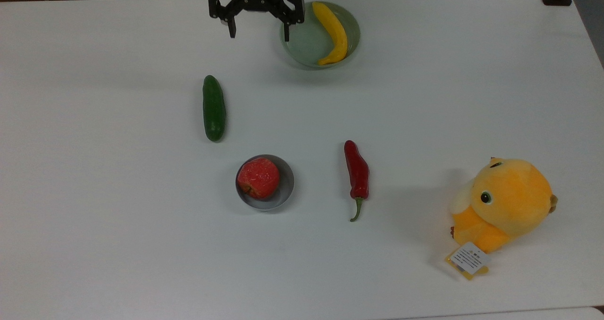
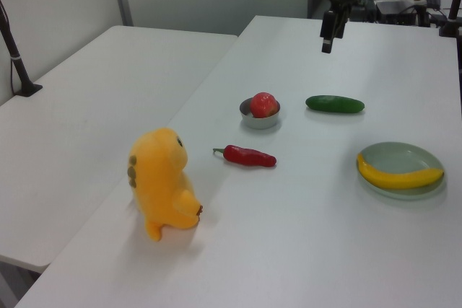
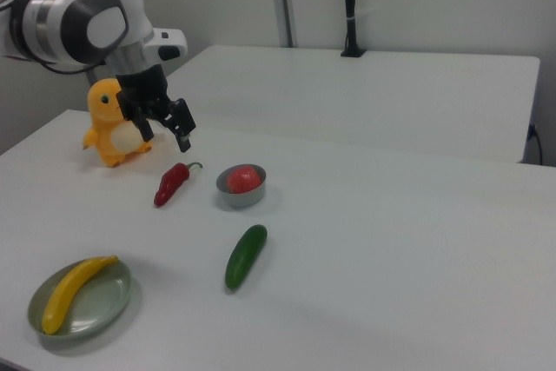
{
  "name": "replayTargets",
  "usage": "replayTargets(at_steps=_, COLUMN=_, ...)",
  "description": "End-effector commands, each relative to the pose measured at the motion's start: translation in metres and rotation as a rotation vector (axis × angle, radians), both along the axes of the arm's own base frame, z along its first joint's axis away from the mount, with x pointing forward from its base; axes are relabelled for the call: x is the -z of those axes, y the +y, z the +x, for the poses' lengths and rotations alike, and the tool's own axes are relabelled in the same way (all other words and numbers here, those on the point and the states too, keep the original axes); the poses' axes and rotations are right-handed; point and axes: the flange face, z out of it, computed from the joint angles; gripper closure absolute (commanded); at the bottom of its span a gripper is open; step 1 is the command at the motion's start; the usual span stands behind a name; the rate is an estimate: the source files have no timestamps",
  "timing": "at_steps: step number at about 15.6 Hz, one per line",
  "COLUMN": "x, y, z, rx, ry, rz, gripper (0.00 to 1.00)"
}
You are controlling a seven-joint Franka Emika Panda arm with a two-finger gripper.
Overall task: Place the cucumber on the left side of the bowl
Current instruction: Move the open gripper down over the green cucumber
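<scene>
The dark green cucumber (image 1: 213, 108) (image 2: 334, 104) (image 3: 246, 255) lies flat on the white table, above and slightly left of the bowl in the top view. The small grey metal bowl (image 1: 288, 183) (image 2: 260, 119) (image 3: 243, 196) holds a red apple (image 1: 258, 177). My gripper (image 1: 259, 36) (image 2: 327, 44) (image 3: 164, 131) hangs open and empty in the air near the top view's upper edge, well apart from the cucumber and just left of the pale green dish. One of its fingertips (image 1: 287, 37) overlaps the dish's rim in the top view.
A pale green dish (image 1: 306, 46) (image 3: 100, 308) holds a yellow curved fruit (image 1: 333, 33). A red chili (image 1: 357, 171) lies right of the bowl in the top view. An orange plush toy (image 1: 505, 204) sits at the top view's lower right.
</scene>
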Motion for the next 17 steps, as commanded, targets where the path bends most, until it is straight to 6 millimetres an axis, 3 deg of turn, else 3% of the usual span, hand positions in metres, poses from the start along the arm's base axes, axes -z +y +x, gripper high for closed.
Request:
replayTargets(at_steps=1, x=0.017, y=0.0, z=0.019, rx=-0.011, ry=-0.023, rz=0.003, gripper=0.0)
replayTargets(at_steps=6, x=0.025, y=-0.017, z=0.018, rx=-0.007, ry=-0.016, rz=-0.023, gripper=0.0)
replayTargets(at_steps=9, x=0.042, y=-0.024, z=0.012, rx=-0.061, ry=0.02, rz=-0.065, gripper=0.0)
replayTargets(at_steps=14, x=0.063, y=-0.055, z=0.011, rx=-0.051, ry=0.055, rz=-0.119, gripper=0.0)
replayTargets(at_steps=17, x=0.091, y=-0.067, z=0.009, rx=-0.057, ry=0.034, rz=-0.138, gripper=0.0)
